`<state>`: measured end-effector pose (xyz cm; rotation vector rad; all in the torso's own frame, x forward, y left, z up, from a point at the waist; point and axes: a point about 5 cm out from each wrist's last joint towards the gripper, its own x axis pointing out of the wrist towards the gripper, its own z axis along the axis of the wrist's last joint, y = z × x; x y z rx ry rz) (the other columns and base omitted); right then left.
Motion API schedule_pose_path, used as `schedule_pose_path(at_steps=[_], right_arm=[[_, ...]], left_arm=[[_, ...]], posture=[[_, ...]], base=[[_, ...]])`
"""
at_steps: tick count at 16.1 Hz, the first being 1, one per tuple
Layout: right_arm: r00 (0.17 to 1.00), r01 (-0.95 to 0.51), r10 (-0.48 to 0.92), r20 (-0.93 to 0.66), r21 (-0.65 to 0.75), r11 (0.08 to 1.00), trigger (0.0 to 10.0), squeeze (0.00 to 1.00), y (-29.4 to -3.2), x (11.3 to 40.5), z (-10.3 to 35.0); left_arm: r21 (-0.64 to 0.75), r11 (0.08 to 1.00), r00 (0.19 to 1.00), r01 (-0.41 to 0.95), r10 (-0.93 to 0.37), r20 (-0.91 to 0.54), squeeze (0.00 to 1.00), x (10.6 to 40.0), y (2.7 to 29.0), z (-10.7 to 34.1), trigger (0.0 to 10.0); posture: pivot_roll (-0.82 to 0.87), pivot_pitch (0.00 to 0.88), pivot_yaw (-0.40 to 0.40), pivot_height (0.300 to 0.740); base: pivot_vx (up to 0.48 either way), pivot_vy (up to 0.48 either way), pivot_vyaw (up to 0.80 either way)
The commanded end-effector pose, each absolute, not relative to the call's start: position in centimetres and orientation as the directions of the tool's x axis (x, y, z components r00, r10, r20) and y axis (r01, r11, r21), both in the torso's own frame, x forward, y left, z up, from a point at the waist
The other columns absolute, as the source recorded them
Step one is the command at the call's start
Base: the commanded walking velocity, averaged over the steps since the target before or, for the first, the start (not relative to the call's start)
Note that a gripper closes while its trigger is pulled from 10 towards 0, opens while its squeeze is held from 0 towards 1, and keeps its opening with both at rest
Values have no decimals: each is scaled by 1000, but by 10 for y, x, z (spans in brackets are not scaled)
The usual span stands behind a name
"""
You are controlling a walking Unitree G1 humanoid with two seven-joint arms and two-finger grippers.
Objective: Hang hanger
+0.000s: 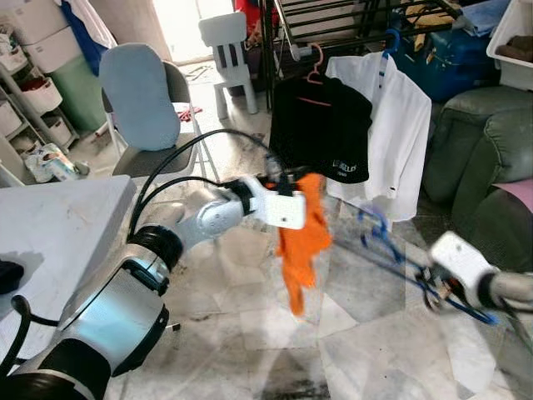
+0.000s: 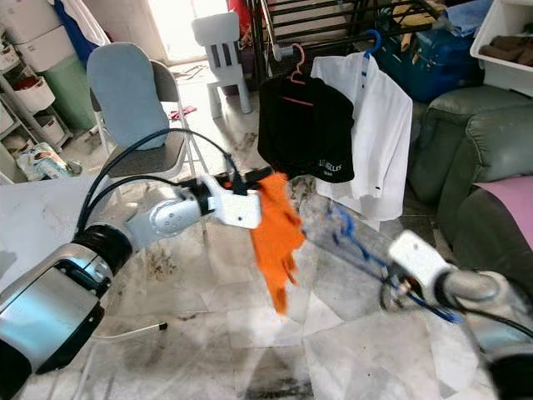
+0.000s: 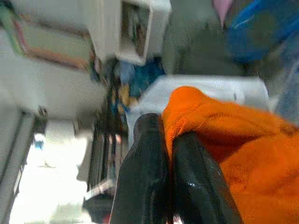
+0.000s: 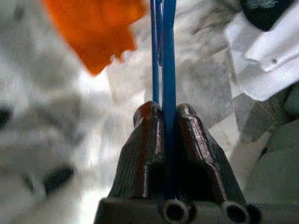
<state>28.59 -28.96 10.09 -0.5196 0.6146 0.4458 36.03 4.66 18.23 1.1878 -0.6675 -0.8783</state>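
I see an open stretch of pale marble floor (image 1: 250,333) in front of me, hemmed by the grey desk (image 1: 58,225) on my near left, a green sofa (image 1: 475,158) on the right, and a dark rack (image 2: 333,25) at the far side. A black shirt (image 1: 321,133) and a white shirt (image 1: 396,142) hang on that rack; a grey chair (image 1: 146,108) stands far left. My left gripper (image 3: 170,135) reaches to mid-scene, jaws pinched together on an orange cloth (image 1: 304,237) that hangs free above the floor. My right gripper (image 4: 166,112), lower right, has its jaws clamped on the blue hanger (image 1: 387,237), a thin plastic frame held just right of the cloth.
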Motion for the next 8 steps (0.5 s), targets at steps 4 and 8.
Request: schedule_pose_path(at_steps=[4, 8], right_arm=[[783, -493, 294, -548, -259, 831, 10000, 0, -280, 298, 110], [689, -659, 477, -546, -199, 725, 10000, 0, -277, 282, 129]], left_arm=[[963, 109, 476, 245, -879, -21, 0, 352, 49, 170, 10000], [965, 66, 557, 256, -825, -91, 0, 359, 62, 157, 10000]], posture=[[-183, 0, 144, 740], [-190, 0, 149, 740]], base=[[0, 0, 0], [0, 0, 0]])
